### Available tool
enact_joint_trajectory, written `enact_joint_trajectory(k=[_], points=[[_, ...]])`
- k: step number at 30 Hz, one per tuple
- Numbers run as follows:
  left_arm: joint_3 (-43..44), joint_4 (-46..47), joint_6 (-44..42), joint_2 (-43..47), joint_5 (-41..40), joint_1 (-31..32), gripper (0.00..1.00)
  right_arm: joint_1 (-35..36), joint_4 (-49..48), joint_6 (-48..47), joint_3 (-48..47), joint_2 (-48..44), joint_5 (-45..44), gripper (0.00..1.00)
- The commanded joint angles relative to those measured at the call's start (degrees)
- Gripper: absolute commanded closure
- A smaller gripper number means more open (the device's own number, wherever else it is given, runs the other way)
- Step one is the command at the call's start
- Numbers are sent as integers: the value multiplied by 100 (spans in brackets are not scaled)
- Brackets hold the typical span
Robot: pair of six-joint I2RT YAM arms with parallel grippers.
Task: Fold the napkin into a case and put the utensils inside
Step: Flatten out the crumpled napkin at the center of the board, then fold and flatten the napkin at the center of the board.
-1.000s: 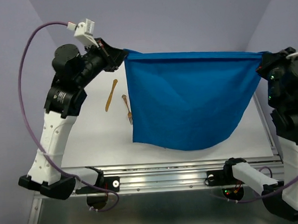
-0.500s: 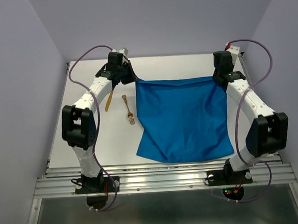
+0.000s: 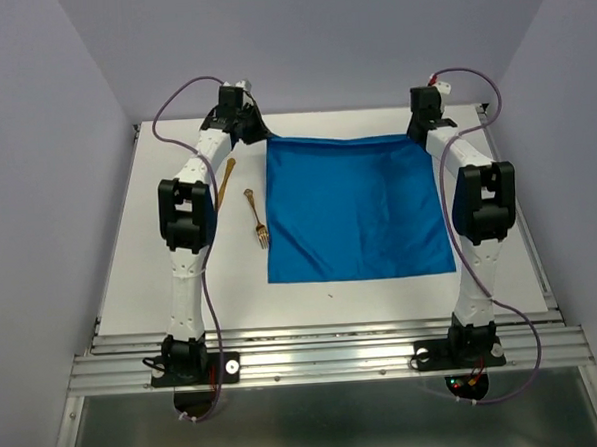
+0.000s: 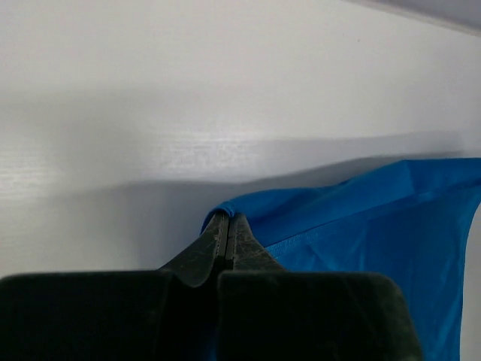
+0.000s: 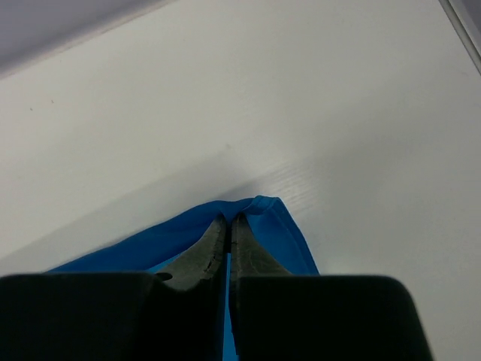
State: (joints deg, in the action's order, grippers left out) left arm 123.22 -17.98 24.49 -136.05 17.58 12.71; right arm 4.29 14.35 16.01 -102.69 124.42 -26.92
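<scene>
napkin [image 3: 358, 208] spread out now as a near-square, far edge still held up off the tabletop [image 3: 150, 261], centre-right of the top view. half a second back still sagging with a rounded lower edge; a second back draped high between lifted arms. far edge drawn straight across the upper part of the frame. left jaws pinched tight on the upper-left corner, right jaws pinched tight on the upper-right corner, both down low over the white surface in the wrist views. fork [image 3: 257, 221] and second golden piece [image 3: 223, 184] lying where they were, just left of the cloth, apart from it. spreading looks finished; no fold made yet. probably time to keep hold of the corners and start the first fold.
</scene>
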Motion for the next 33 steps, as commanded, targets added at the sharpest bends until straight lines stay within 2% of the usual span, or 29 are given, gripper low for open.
enact_joint_trajectory(k=[1,4,10,15,23,26,33], points=[[992,5,47,-280,245,-128,100,-200,-284,95,-742,187,344,99],[1450,13,117,-544,420,-155,100,-262,-284,165,-840,311,494,99],[1179,181,135,-423,632,-164,100,-438,-292,429,-481,74,933,99],[266,190,-5,357,632,-155,100,-491,-47,631,117,-453,1013,99],[-1571,180,-278,1835,448,-32,100,-491,94,657,1505,-1928,1039,99],[-2545,356,-287,2380,421,3,100,-491,208,859,2059,-2316,1118,99],[-3865,383,-287,3426,342,100,100,-491,771,1361,3254,-3318,1540,99]])
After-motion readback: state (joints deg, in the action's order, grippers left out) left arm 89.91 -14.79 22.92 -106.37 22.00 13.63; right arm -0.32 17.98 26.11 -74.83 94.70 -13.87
